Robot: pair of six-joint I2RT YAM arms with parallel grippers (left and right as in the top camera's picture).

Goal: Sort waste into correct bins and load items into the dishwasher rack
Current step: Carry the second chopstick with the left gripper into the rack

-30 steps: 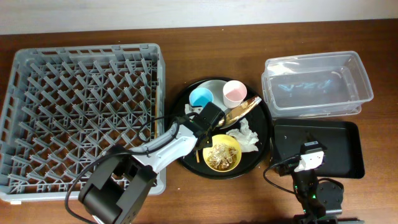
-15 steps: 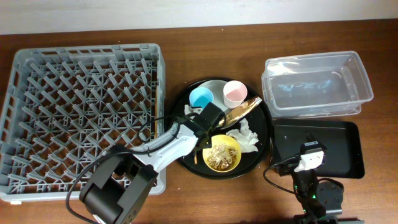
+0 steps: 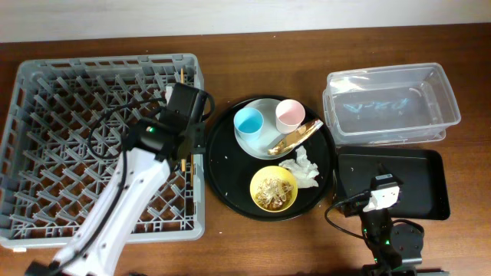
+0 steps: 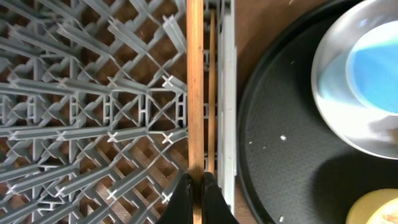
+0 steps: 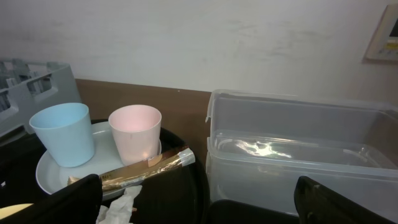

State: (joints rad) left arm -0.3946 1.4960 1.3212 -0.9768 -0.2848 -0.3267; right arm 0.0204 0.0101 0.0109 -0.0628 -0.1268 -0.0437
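Overhead: the rack (image 3: 46, 115) fills the desk's left side. The left gripper (image 3: 187, 149) sits over the rack's right edge, where one chopstick lies along the wall. On the round tray (image 3: 219, 165) at the centre, the plate (image 3: 265, 111) carries the blue cup (image 3: 248, 120), pink cup (image 3: 289, 114) and wrapper (image 3: 295, 136). The bowl (image 3: 274, 189) of scraps (image 3: 270, 188) and the napkin (image 3: 305, 167) lie nearer the front. The tub (image 3: 391, 103) is at the right rear and the black bin (image 3: 418, 184) at the right front, with the right gripper (image 3: 381, 192) at the bin's left end.

Left wrist: the fingers (image 4: 182, 198) pinch one chopstick; the other lies just inside the rack (image 4: 93, 106) wall.

Right wrist: the fingers (image 5: 74, 199) are spread wide and hold nothing.
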